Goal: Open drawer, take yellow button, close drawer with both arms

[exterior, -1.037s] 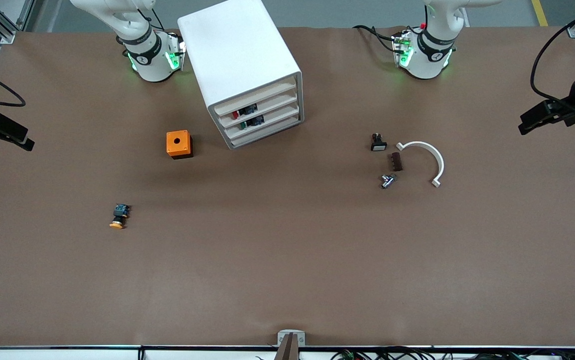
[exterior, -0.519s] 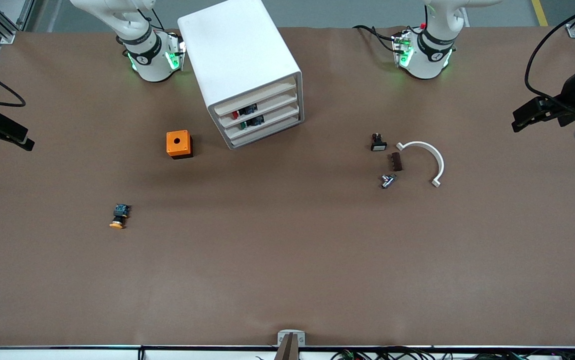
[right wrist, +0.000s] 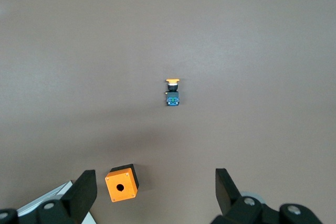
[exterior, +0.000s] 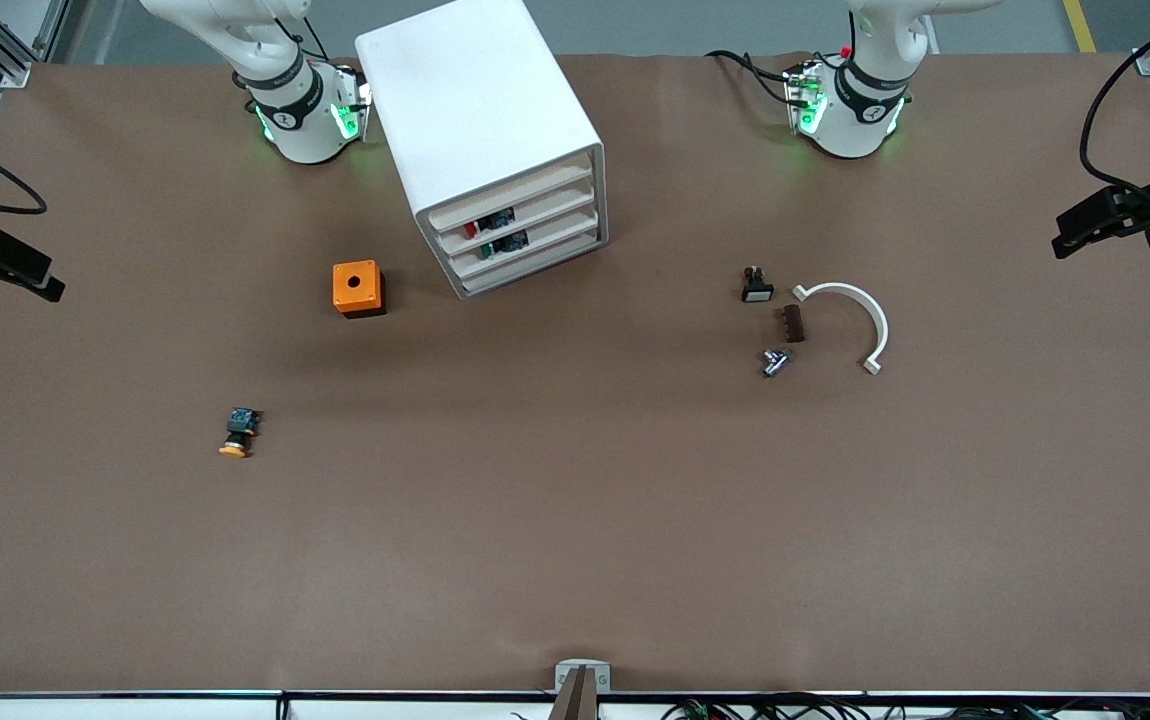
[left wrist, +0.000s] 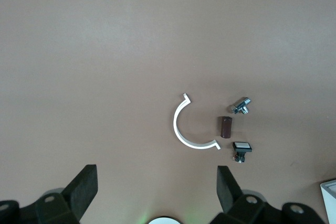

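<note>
While button (exterior: 236, 433) lies cap toward front camera | left end effector (left wrist: 155, 187) spread | right end effector (right wrist: 152, 190) spread

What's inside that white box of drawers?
In the boxy white cabinet, two small parts show between the trays: one red-tipped, one green-tipped. The top drawer looks shut; its contents are hidden.

1. The left gripper (exterior: 1075, 232) is partly cut by the edge of the front view, and most of its arm is outside the picture.
2. The right gripper (exterior: 40, 285) is cut in the same way at the other edge.
3. The cabinet (left wrist: 329, 199) shows only one corner in the left wrist view.
4. The small parts in the lower drawers (exterior: 497, 230) are too small to identify.
</note>
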Available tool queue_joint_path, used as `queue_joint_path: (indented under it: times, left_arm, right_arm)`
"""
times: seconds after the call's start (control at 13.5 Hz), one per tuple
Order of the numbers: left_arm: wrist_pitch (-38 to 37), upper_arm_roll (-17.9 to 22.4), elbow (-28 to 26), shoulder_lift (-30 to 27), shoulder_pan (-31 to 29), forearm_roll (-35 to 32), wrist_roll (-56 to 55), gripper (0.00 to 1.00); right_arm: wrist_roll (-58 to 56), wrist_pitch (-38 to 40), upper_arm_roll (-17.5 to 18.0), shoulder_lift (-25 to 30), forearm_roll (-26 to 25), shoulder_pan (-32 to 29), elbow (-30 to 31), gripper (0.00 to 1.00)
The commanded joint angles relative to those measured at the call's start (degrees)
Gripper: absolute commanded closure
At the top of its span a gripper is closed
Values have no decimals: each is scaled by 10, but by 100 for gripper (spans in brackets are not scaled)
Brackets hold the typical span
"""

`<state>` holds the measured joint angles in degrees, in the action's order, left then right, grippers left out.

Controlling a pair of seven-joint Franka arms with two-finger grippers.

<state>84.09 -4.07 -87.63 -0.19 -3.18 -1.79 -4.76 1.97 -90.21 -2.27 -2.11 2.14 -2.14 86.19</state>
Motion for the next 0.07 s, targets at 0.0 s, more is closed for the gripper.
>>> queue_joint_path:
  times: [0.0]
  left_arm:
    - [-8,-1,6,-3,-2,0,9,0]
  right_arm:
    - [-5,3,4,1,-9,-7,2,0]
